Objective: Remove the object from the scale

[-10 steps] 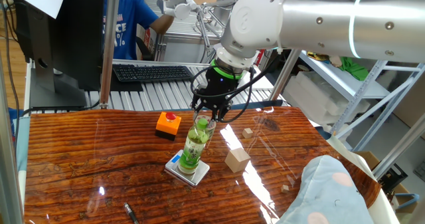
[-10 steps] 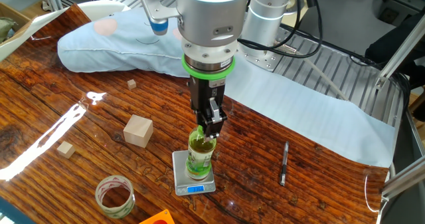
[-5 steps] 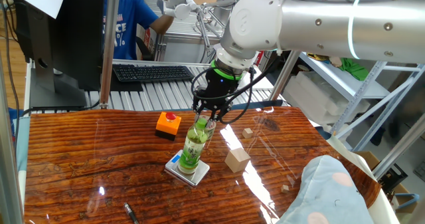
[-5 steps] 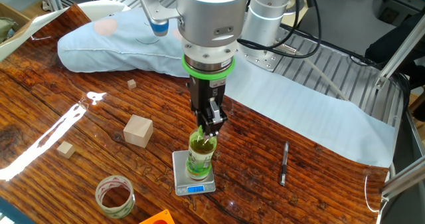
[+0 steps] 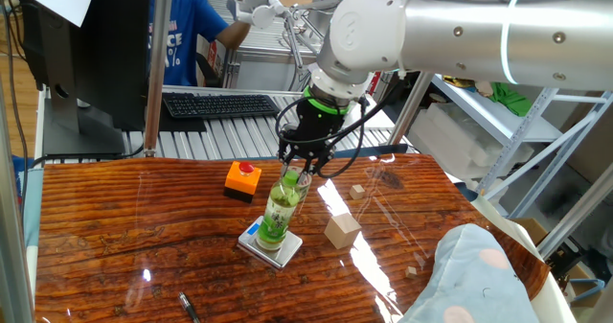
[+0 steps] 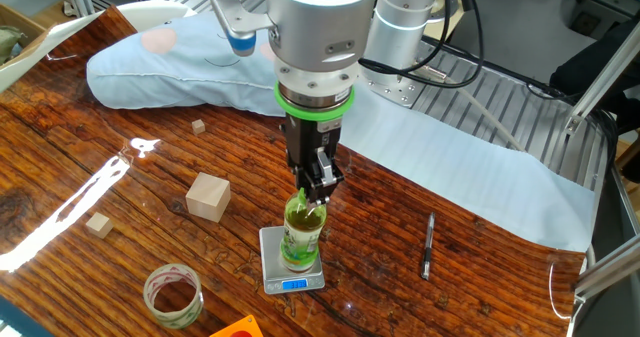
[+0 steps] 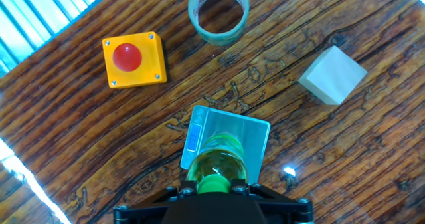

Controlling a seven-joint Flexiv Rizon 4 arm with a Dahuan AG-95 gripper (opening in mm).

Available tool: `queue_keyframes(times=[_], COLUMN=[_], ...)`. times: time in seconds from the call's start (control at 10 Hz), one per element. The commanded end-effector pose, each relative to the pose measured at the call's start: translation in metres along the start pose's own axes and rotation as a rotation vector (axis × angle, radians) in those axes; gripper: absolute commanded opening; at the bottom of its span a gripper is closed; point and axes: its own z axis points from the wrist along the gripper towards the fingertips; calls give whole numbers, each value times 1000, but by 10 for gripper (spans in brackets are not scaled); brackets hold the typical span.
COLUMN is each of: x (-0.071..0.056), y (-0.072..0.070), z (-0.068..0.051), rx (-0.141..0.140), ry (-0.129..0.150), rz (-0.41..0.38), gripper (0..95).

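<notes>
The bottle (image 5: 281, 208) is seen standing upright on the scale (image 6: 292, 264), which lies flat on a dark, glossy wooden table (image 5: 124, 237) with strong grain and bright light reflections. The gripper (image 6: 314, 198) is positioned at the bottle's cap, and its fingers are closed on the neck, as shown in the hand view, where the cap (image 7: 214, 183) is framed by the black jaws. A blue display (image 7: 193, 139) is visible at 1 edge of the scale. An orange box with a red button (image 7: 133, 59), a clear roll of tape (image 7: 218, 11) and a wooden cube (image 7: 331, 75) are set apart from the scale. A pen (image 6: 427, 245) is laid near the table's edge. A pale blue cushion (image 6: 170, 62) is spread behind, and a keyboard (image 5: 222, 103) and metal shelving (image 5: 536, 122) are seen beyond the table.
</notes>
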Motion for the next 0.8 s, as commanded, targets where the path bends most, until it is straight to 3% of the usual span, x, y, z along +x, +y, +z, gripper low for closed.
queue_keyframes(times=[0.1, 0.4, 0.8], x=[0, 0, 2], y=[0, 0, -7], z=[0, -1, -10], rx=[-3, -7, -8], ry=[1, 5, 22], rz=[-10, -6, -25], gripper=[0, 0, 0])
